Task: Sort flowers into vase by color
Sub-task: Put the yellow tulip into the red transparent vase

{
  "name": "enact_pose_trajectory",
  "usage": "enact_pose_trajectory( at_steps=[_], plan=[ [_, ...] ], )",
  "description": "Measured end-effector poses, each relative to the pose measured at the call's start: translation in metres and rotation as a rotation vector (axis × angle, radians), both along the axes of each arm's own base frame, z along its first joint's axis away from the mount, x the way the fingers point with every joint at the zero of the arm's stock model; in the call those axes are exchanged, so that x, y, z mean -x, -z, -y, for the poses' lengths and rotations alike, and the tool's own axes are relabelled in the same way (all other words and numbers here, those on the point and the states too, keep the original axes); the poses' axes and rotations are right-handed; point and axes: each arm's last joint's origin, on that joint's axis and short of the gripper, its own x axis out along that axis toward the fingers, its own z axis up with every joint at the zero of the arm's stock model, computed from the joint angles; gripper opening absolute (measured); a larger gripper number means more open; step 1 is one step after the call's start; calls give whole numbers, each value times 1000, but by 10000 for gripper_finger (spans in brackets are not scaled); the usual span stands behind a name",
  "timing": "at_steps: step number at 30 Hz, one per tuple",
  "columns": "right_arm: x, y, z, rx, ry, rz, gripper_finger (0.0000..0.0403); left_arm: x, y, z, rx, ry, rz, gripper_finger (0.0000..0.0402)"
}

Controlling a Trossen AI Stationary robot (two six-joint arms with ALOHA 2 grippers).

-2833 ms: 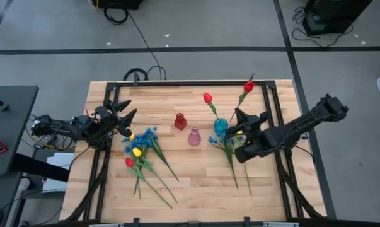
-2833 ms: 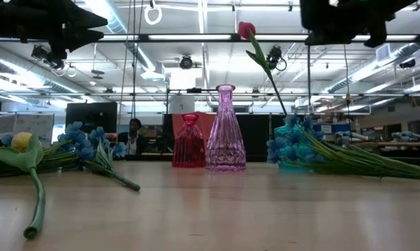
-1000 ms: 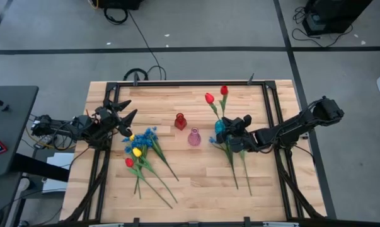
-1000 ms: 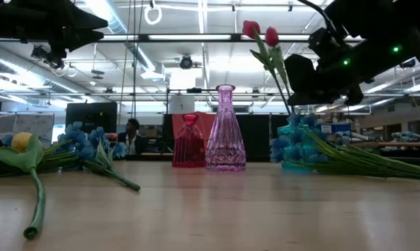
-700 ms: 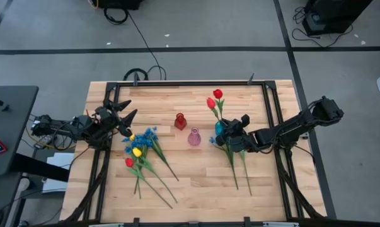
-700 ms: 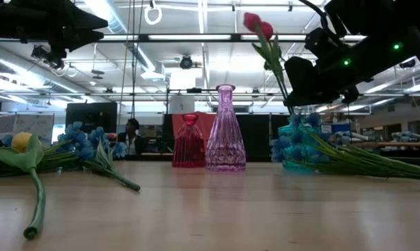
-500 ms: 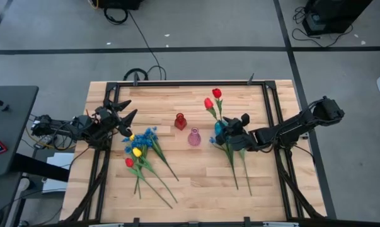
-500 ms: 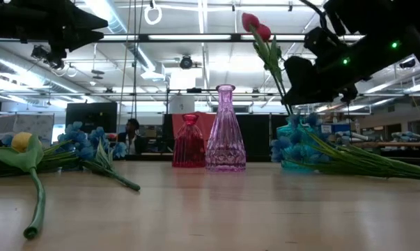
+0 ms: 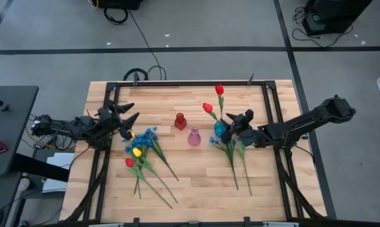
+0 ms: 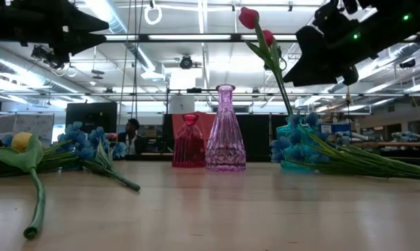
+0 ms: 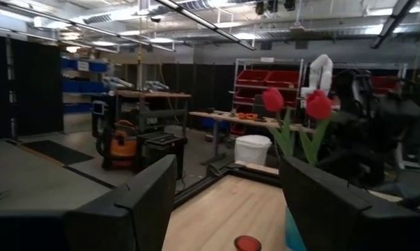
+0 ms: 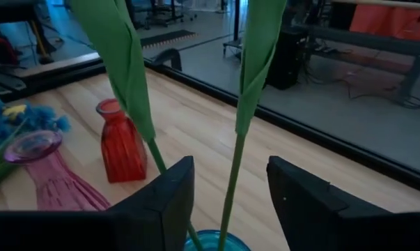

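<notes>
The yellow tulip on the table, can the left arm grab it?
Probably yes. The yellow tulip lies uncovered in the pile right beside the left gripper, whose fingers are open and empty, though blue blossoms crowd it.

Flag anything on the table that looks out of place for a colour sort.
Two red tulips stand in the blue vase, while the red vase holds nothing. Blue blossoms lie on the wood beside the blue vase. The right hand is open next to the stems.

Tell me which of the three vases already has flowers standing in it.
The blue vase, the one beside the right gripper. Two red tulips stand in it, while the red vase and the pink vase are empty.
</notes>
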Motion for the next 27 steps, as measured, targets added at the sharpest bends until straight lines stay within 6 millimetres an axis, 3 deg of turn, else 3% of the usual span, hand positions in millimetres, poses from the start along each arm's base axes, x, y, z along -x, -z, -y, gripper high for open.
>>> enact_pose_trajectory(
  at_steps=[21, 27],
  plan=[
    [43, -38, 4, -151, -271, 63, 209, -2, 5, 2, 33, 75, -27, 259],
    [57, -47, 4, -246, -360, 77, 209, -4, 5, 6, -6, 231, -25, 259]
  ],
)
